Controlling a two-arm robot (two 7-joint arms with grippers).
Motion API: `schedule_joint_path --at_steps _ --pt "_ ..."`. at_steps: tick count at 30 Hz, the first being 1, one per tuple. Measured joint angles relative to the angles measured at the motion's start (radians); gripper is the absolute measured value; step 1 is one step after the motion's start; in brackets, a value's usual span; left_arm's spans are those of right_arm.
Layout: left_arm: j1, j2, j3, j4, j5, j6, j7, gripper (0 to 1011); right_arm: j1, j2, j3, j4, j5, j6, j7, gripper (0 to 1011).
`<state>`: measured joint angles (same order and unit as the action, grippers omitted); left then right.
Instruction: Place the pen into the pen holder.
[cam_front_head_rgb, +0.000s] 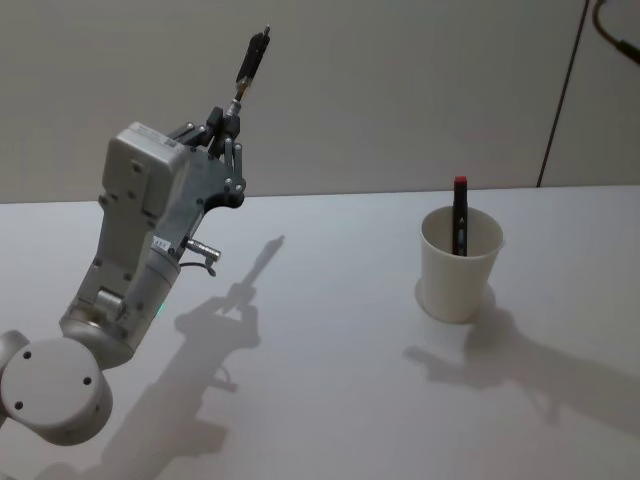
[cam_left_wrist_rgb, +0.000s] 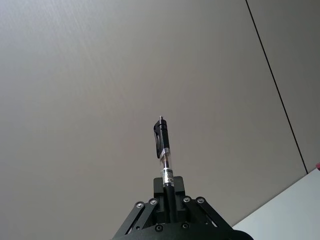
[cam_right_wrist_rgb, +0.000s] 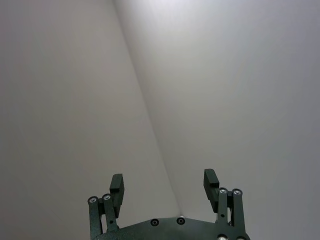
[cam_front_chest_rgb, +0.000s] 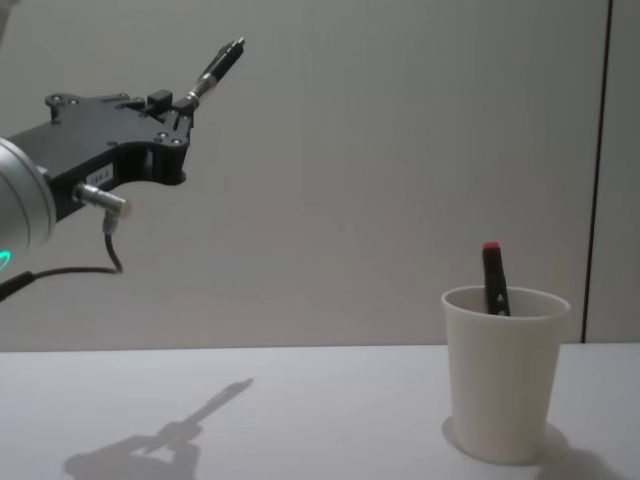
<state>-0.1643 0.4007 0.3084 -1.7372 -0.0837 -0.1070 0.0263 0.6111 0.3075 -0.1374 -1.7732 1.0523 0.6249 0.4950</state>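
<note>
Closest in, on the left, the left pincer (cam_front_head_rgb: 235, 112) is raised well above the desk (cam_front_head_rgb: 330, 310). It is clamped on the lower end of a black pen (cam_front_head_rgb: 252, 62), which sticks up at a tilt. Well off to the right stands the white paper cup (cam_front_head_rgb: 455, 285), upright, with a red-topped pen (cam_front_head_rgb: 460, 215) leaning inside it. The right pincer (cam_right_wrist_rgb: 164, 182) is spread open and holds nothing.

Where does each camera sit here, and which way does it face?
Head: above, facing down at the table; left gripper holds a pen up, pen holder rightward.
Chest: low, facing across the table; left gripper, pen, pen holder side-on.
Left wrist: faces the wall; left gripper clamps the pen.
Right wrist: faces the wall; right gripper open.
Head and chest share the pen holder.
</note>
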Motion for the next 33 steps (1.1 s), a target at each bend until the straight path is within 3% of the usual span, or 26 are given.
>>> schedule_joint_path --at_steps 26,33 --pt "0.035 0.007 -0.004 -0.022 0.0 0.026 -0.01 115 -0.036 0.018 -0.036 0.056 0.002 0.014 -0.044 1001" --pt "0.037 0.008 -0.005 -0.023 0.0 0.028 -0.011 115 -0.035 0.022 -0.04 0.058 0.026 0.033 -0.078 1001"
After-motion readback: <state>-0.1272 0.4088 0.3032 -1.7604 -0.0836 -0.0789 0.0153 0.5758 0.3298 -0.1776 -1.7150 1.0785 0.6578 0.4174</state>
